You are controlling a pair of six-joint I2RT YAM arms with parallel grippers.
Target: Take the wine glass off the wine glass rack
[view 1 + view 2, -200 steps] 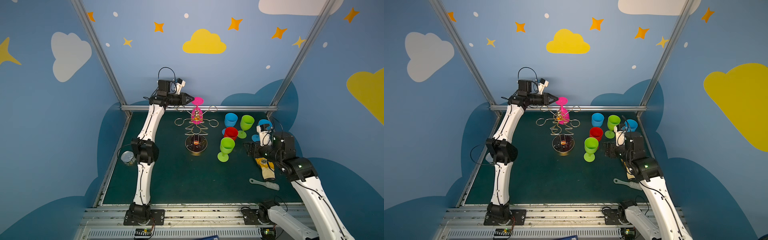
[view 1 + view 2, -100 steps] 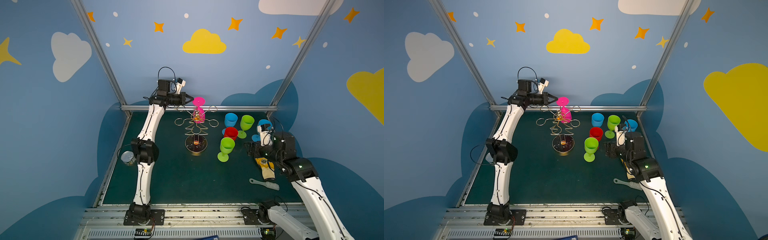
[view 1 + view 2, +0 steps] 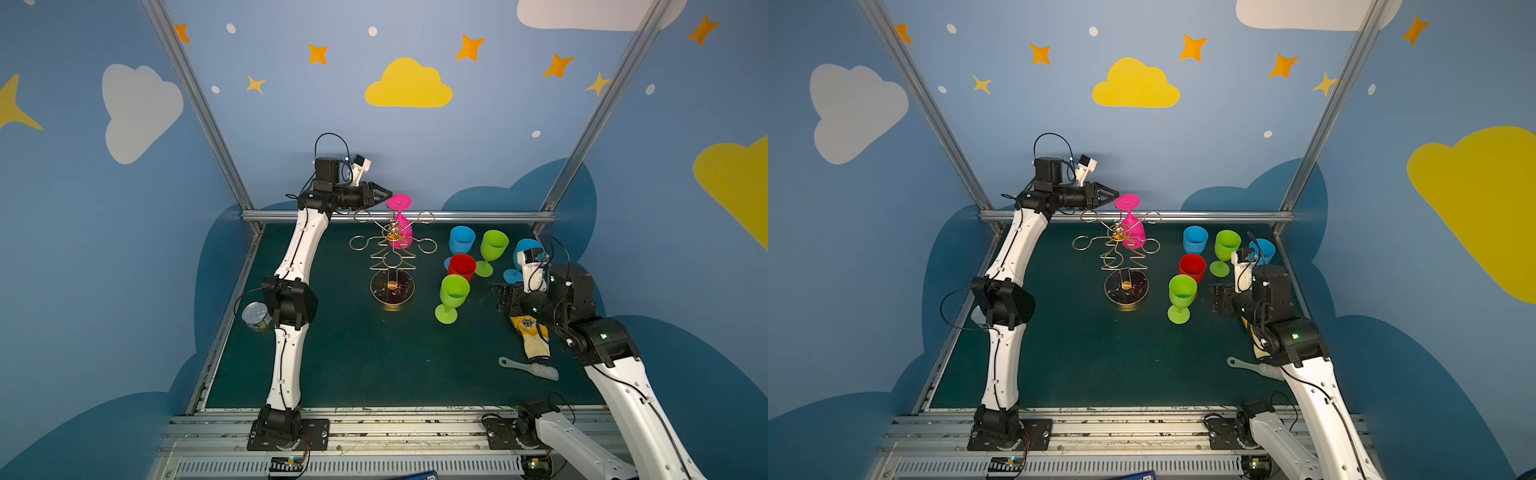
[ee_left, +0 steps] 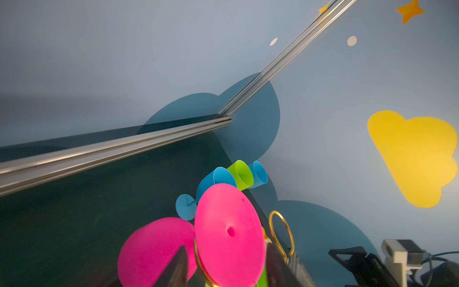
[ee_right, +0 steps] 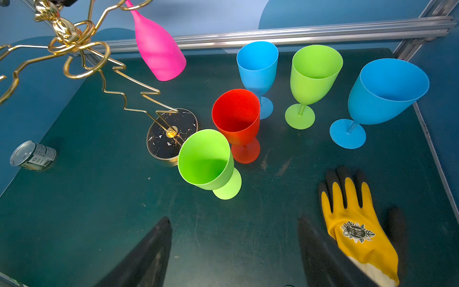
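A pink wine glass [image 3: 399, 202] hangs upside down from a ring of the gold wine glass rack [image 3: 392, 287] at the back middle, in both top views. Its foot [image 3: 1127, 202] sits on top of the ring and its bowl [image 5: 159, 54] hangs below. My left gripper [image 3: 386, 195] is open, level with the foot, tips at its left edge. In the left wrist view the foot [image 4: 228, 233] shows between the fingertips [image 4: 182, 258]; contact cannot be told. My right gripper [image 5: 233, 218] is open and empty, well above the mat at the right [image 3: 498, 295].
Several upright plastic glasses stand right of the rack: blue [image 3: 461, 240], green [image 3: 493, 245], red [image 3: 462, 266], green [image 3: 454, 291], blue [image 3: 524, 249]. A yellow glove [image 3: 532, 336] and brush [image 3: 532, 368] lie near the right arm. A tin can [image 3: 255, 316] sits at the left edge.
My left gripper's jaws have opened beside the pink glass's foot. The glass still hangs on the rack. The right arm has moved slightly.
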